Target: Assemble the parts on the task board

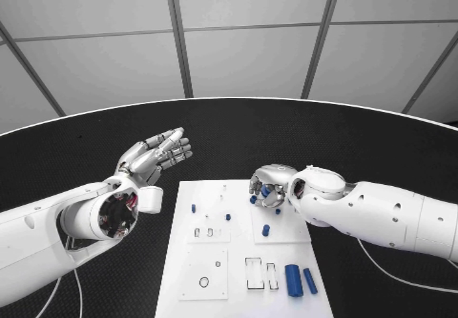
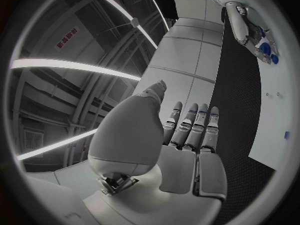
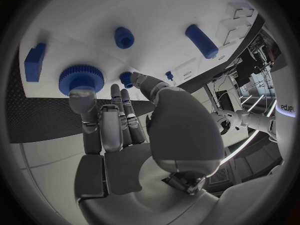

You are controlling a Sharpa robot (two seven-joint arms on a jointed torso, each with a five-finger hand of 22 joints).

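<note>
The white task board (image 1: 205, 265) lies mid-table. My right hand (image 1: 270, 187) hangs over its far right corner, fingers pointing down at the board. There a fingertip touches the rim of a blue gear (image 3: 81, 78) lying on the board (image 3: 162, 15). The thumb sits beside a small blue peg (image 3: 127, 77); nothing is plainly held. Near them are a blue block (image 3: 34, 62), a short blue bush (image 3: 124, 37) and a blue cylinder (image 3: 201, 41). My left hand (image 1: 157, 156) is raised left of the board, fingers spread and holding nothing (image 2: 187, 130).
Two blue cylinders (image 1: 294, 279) lie side by side at the board's near right, next to rectangular slots (image 1: 255, 273). Several blue pieces (image 1: 265, 230) and small pegs (image 1: 194, 207) sit mid-board. A white cable (image 1: 401, 278) trails on the table by the right arm.
</note>
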